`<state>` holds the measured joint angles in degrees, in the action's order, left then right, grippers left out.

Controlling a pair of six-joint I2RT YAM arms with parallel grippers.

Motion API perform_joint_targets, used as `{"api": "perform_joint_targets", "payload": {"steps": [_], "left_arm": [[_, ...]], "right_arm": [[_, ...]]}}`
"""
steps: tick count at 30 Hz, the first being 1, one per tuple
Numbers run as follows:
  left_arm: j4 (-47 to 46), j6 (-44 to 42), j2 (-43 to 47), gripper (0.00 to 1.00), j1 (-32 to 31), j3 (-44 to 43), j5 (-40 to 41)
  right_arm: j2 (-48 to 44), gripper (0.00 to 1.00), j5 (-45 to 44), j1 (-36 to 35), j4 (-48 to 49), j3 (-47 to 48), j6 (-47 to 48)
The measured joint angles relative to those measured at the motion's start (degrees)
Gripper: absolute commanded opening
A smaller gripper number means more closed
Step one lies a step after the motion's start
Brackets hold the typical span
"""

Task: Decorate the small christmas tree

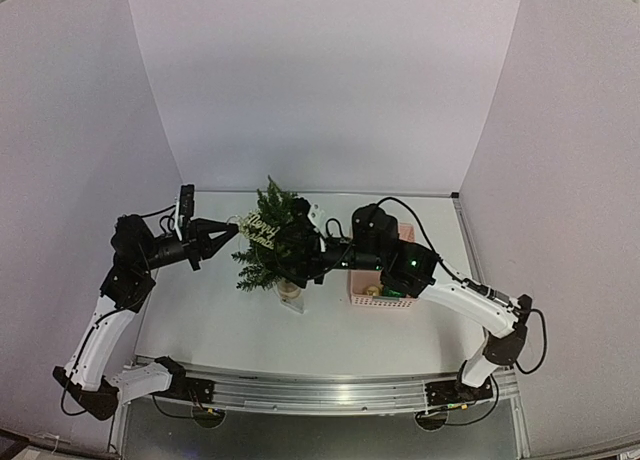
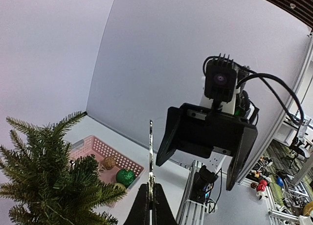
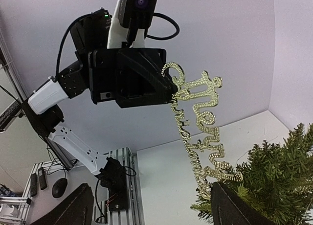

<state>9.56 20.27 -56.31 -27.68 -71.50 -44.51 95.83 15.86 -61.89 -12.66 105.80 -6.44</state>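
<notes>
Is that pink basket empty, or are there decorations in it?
Not empty. The left wrist view shows a green ball and a gold ball lying inside the pink basket.

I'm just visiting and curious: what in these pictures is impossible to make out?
Gold script sign: too small to read from above; edge-on in the left wrist view; lower end lost behind a finger in the right wrist view.
Pink basket: right arm covers most from above; small christmas tree hides part in the left wrist view, so contents are uncertain.
Tree base: cut off by both wrist views' bottom edges.
</notes>
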Motion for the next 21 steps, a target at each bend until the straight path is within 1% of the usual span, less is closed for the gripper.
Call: {"api": "perform_joint_targets", "payload": {"steps": [4, 8, 11, 14, 21], "left_arm": [[-3.7, 1.7, -0.1, 0.0, 0.0, 0.4, -1.6], [-5.7, 2.2, 0.0, 0.0, 0.0, 0.4, -2.5], [-6.4, 2.2, 0.0, 0.0, 0.0, 0.4, -3.0], [-6.7, 2.2, 0.0, 0.0, 0.0, 0.4, -3.4], [-7.1, 2.2, -0.2, 0.0, 0.0, 0.4, -3.4]], "right_arm": [[1.0, 0.76, 1.8, 0.7, 2.8, 0.0, -1.5], [0.9, 0.76, 2.5, 2.8, 5.1, -1.1, -3.6], [0.5, 0.79, 2.7, 5.3, 6.7, -3.5, -5.4], [0.6, 0.77, 3.4, 7.2, 7.1, -4.2, -6.3], [3.8, 0.72, 13.3, 7.0, 10.5, -0.5, -8.3]]}}
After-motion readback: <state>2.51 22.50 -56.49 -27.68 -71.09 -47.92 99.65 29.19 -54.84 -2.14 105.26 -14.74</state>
